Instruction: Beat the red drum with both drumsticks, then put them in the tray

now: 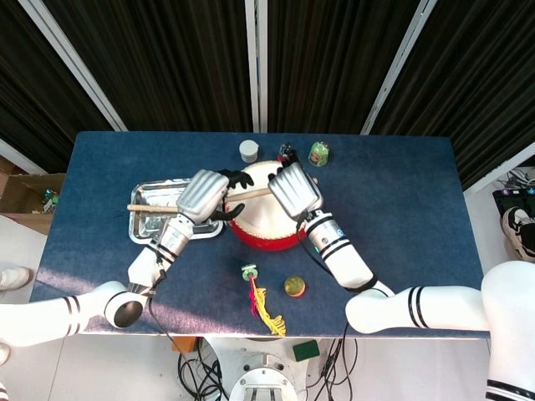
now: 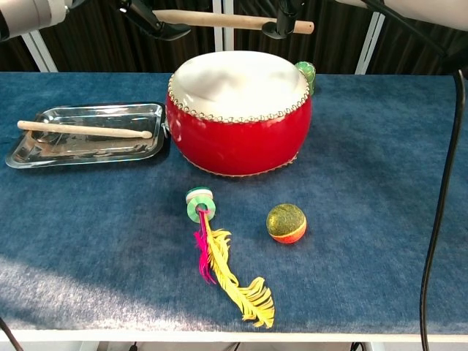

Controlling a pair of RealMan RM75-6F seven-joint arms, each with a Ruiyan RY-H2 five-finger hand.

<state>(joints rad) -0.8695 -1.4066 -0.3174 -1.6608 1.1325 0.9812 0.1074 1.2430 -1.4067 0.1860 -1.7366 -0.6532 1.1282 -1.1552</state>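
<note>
The red drum [image 2: 238, 135] with its white skin stands mid-table, and in the head view the drum [image 1: 261, 230] lies partly under both hands. My right hand [image 1: 294, 189] holds one drumstick [image 2: 219, 19] level above the drum, gripping it near its right end. My left hand [image 1: 203, 194] hovers over the drum's left rim with its dark fingers [image 2: 155, 20] spread around the stick's left tip; no firm grip shows. The second drumstick [image 2: 84, 129] lies lengthwise in the metal tray [image 2: 139, 150], left of the drum. That tray [image 1: 140, 227] is half covered by my left hand.
A feathered shuttlecock [image 2: 219, 256] and a yellow-red ball [image 2: 286, 223] lie in front of the drum. Behind it stand a white cylinder [image 1: 248, 150], a small figure [image 1: 286, 153] and a green toy [image 1: 318, 153]. Open blue cloth spreads to the right.
</note>
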